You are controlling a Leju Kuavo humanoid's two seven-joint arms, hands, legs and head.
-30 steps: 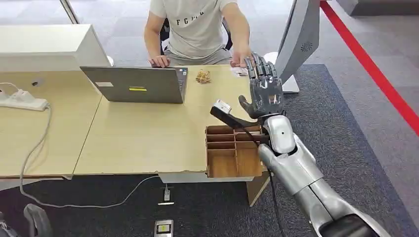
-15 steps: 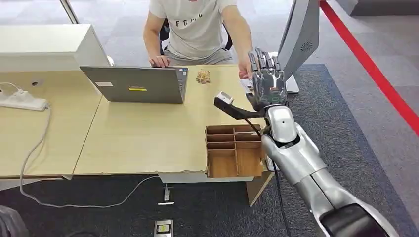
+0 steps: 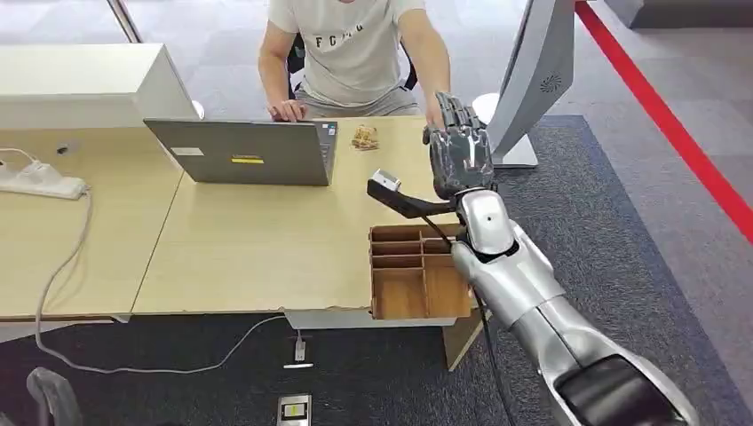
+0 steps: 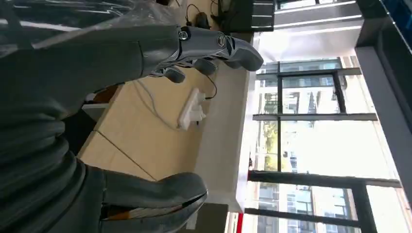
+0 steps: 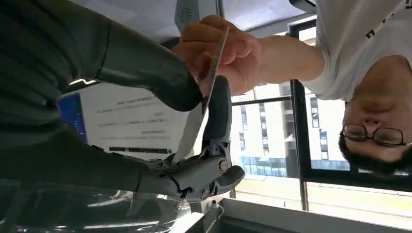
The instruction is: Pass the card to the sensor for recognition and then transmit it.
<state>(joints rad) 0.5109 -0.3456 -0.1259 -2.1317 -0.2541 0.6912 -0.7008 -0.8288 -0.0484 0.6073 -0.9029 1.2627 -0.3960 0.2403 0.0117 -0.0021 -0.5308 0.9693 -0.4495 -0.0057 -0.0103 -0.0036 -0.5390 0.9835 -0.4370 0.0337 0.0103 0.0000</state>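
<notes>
In the right wrist view a thin pale card (image 5: 195,124) stands edge-on between the thumb and a dark finger of my right hand (image 5: 141,68), which pinches its lower part. A person's hand (image 5: 228,53) grips the card's other end. From the head view my right hand (image 3: 460,151) is raised upright over the table's far right corner, just in front of the seated person's forearm (image 3: 426,62); the card is hidden behind it. My left hand (image 4: 97,58) is held up above the height of the table with its fingers apart and nothing in them.
A wooden divided box (image 3: 417,271) sits at the table's near right edge, under my right forearm. A grey laptop (image 3: 244,153) stands in front of the person. A white power strip (image 3: 40,182) lies at the left, and a white kiosk stand (image 3: 533,71) rises at the right.
My right hand has moved away from me and leftward, up to the person's hand at the table's far corner. The person's hand has lifted from the table to meet it.
</notes>
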